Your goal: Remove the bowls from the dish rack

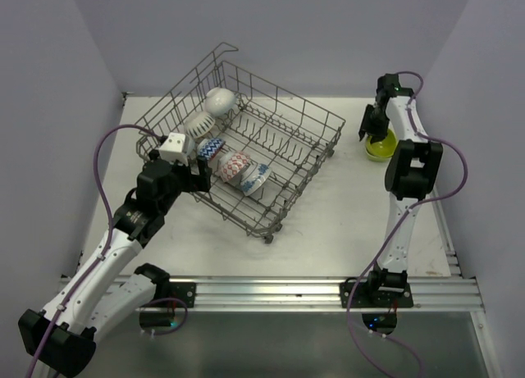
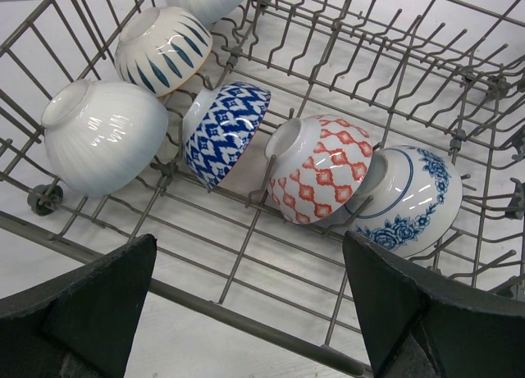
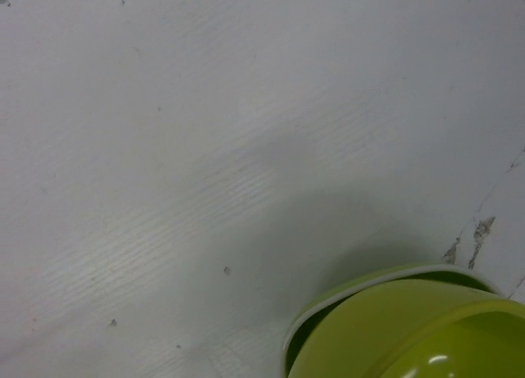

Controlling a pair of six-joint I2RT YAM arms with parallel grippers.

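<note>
The grey wire dish rack (image 1: 305, 159) sits mid-table at an angle. In it lie a plain white bowl (image 1: 220, 101), a blue-striped white bowl (image 1: 199, 124), a blue zigzag bowl (image 1: 212, 147), a red-patterned bowl (image 1: 234, 165) and a blue floral bowl (image 1: 256, 178). My left gripper (image 1: 199, 169) is open and empty at the rack's near-left side. In the left wrist view its gripper (image 2: 250, 239) hangs over the rack's front bar (image 2: 205, 306), short of a ribbed white bowl (image 2: 105, 136), the zigzag bowl (image 2: 225, 132) and the red bowl (image 2: 320, 166). My right gripper (image 1: 367, 132) is at two nested lime bowls (image 1: 380, 148) (image 3: 410, 329); its fingers are hidden.
The lime bowls stand on the white table at the far right, near its right edge (image 1: 447, 230). Purple-grey walls close in the back and sides. A metal rail (image 1: 271, 292) runs along the near edge, between the arm bases.
</note>
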